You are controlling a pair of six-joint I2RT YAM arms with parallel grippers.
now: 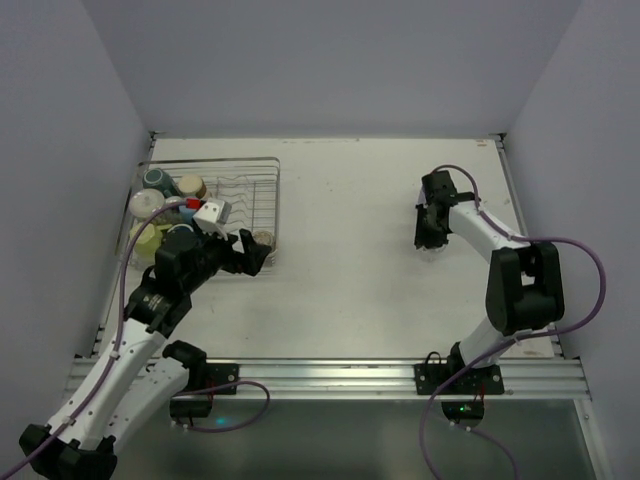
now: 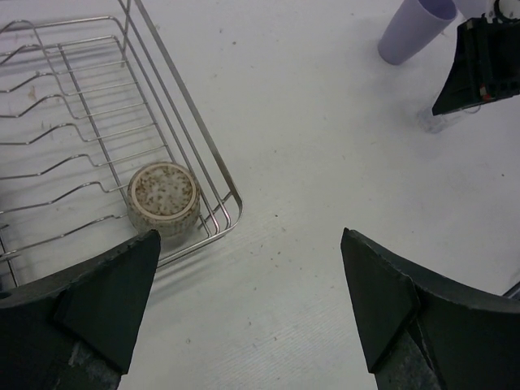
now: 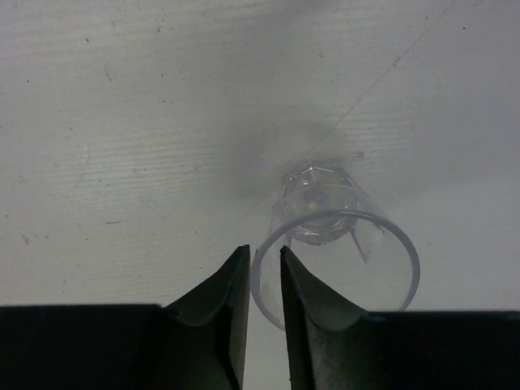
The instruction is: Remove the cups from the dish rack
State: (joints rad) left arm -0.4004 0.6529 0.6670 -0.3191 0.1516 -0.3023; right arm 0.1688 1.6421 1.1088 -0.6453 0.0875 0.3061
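Right gripper (image 3: 264, 252) sat barely parted astride clear cup (image 3: 325, 203) at one o'clock, hold unclear; left gripper (image 2: 249, 236) gaped empty. Widen fully before lifting.

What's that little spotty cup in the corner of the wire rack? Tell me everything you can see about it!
The small tan cup with brown speckles looks like glazed pottery. It is short and round, with a paler ring around its flat speckled top, so it probably stands upside down, though I can't be sure. It rests on the floor wires of the silver wire dish rack, tucked into one corner. Nothing holds it. The left gripper hovers nearby, wide open and apart from it.
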